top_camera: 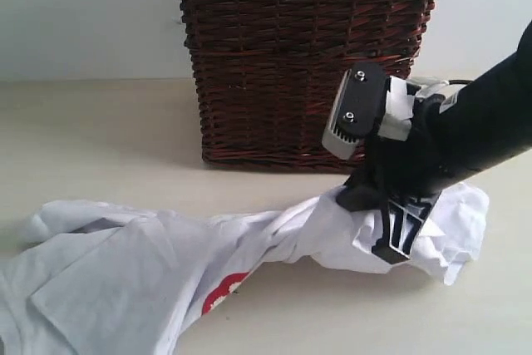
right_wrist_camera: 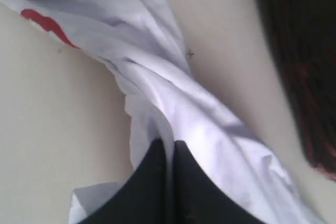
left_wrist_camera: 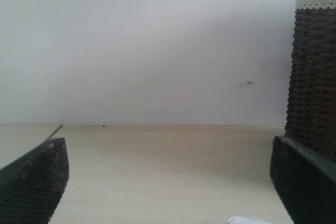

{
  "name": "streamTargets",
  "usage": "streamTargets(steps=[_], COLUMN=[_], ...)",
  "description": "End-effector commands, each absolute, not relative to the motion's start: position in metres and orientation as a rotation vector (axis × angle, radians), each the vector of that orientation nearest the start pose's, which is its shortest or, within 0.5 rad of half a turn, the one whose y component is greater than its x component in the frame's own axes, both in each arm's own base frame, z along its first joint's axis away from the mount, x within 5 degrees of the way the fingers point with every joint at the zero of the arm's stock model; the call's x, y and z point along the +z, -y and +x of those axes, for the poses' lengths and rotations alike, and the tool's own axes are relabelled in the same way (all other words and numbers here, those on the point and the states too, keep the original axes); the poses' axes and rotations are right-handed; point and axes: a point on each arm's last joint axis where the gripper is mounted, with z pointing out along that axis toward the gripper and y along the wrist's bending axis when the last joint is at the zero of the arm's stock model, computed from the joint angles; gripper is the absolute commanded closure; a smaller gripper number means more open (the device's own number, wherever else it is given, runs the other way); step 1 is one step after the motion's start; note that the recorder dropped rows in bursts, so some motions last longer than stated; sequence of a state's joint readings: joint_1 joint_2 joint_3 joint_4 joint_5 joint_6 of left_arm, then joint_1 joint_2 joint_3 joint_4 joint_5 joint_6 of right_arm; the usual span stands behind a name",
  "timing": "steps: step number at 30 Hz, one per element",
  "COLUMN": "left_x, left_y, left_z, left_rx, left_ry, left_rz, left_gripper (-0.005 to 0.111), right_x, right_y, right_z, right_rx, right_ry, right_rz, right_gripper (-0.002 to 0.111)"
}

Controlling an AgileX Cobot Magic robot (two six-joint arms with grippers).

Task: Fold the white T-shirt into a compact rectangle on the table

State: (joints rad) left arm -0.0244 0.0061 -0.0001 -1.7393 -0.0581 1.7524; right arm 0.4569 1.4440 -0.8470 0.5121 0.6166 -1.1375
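Rope-twisted, crumpled white T-shirt (top_camera: 125,272) cloth sits pinched in the right tool (right_wrist_camera: 169,148).

free: bare table (top_camera: 100,139) left of wicker basket (top_camera: 307,64) | blocked: basket at back, white T-shirt (top_camera: 125,272) across front

White T-shirt (top_camera: 125,280): crumpled, twisted rope-like toward right, red print showing; spread across near-left of cream table (top_camera: 83,139).

Black arm (top_camera: 490,114), white camera block (top_camera: 353,114), black jaws
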Motion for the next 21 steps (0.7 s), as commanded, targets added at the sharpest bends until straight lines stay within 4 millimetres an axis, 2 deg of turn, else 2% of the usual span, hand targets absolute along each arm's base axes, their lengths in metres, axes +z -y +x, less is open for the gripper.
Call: streamTargets(steps=[1, 4, 6, 8, 15, 21], left_x=[0.212, 0.212, 0.212, 0.212, 0.212, 0.212], left_y=[-0.004, -0.004, -0.004, -0.004, -0.004, -0.004], left_z=[0.056, 0.056, 0.056, 0.056, 0.056, 0.056], left_rx=[0.030, 0.030, 0.028, 0.028, 0.030, 0.030], left_ry=[-1.493, -1.493, -1.493, -1.493, -1.493, -1.493], left_rz=[-0.019, -0.019, -0.021, -0.021, -0.019, -0.019], left_gripper=[0.002, 0.002, 0.002, 0.002, 0.002, 0.002], right_x=[0.261, 0.272, 0.273, 0.269, 0.255, 0.233], right_y=[-0.143, -0.144, -0.144, -0.145, -0.145, -0.138], right_z=[0.239, 0.241, 0.244, 0.247, 0.239, 0.216], right_rx=[0.220, 0.241, 0.279, 0.315, 0.302, 0.400], right_ry=[-1.947, -1.963, -2.035, -2.096, -2.117, -2.143], right_rz=[-1.433, -1.340, -1.182, -1.104, -1.362, -1.870], right_gripper=[0.108, 0.108, 0.108, 0.108, 0.108, 0.108])
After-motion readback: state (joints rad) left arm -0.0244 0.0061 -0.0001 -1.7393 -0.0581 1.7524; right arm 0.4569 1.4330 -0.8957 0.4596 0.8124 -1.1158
